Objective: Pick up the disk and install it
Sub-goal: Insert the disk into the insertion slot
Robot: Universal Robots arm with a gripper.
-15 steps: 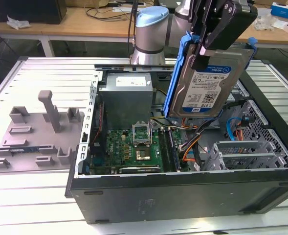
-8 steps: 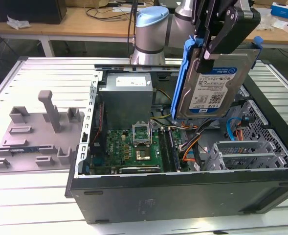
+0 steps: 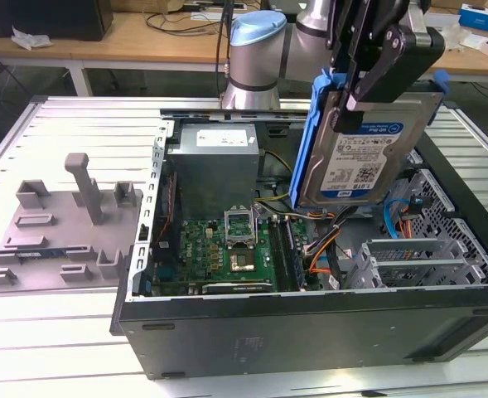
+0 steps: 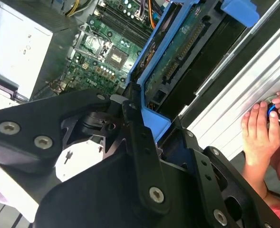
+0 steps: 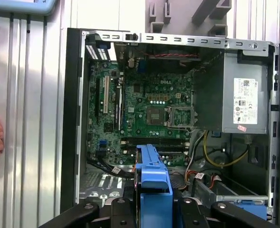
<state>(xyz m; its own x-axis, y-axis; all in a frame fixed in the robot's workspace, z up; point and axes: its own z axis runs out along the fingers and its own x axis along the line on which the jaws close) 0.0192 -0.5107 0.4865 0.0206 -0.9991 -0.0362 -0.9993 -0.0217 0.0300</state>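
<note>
Grips the disk (image 3: 355, 153) with clenched fingers (image 3: 374, 76), hangs it nearly upright at the upper right of the exterior view above the open computer case (image 3: 310, 332), has the pick-up done but has not yet seated it inside.

One disk (image 3: 364, 153), one computer case (image 3: 310, 327), one power supply (image 3: 215, 170), perhaps two hands (image 4: 258, 133).

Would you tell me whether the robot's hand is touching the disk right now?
Touching: in the exterior view, the hand clamps the disk, holding it above the open computer case.
</note>
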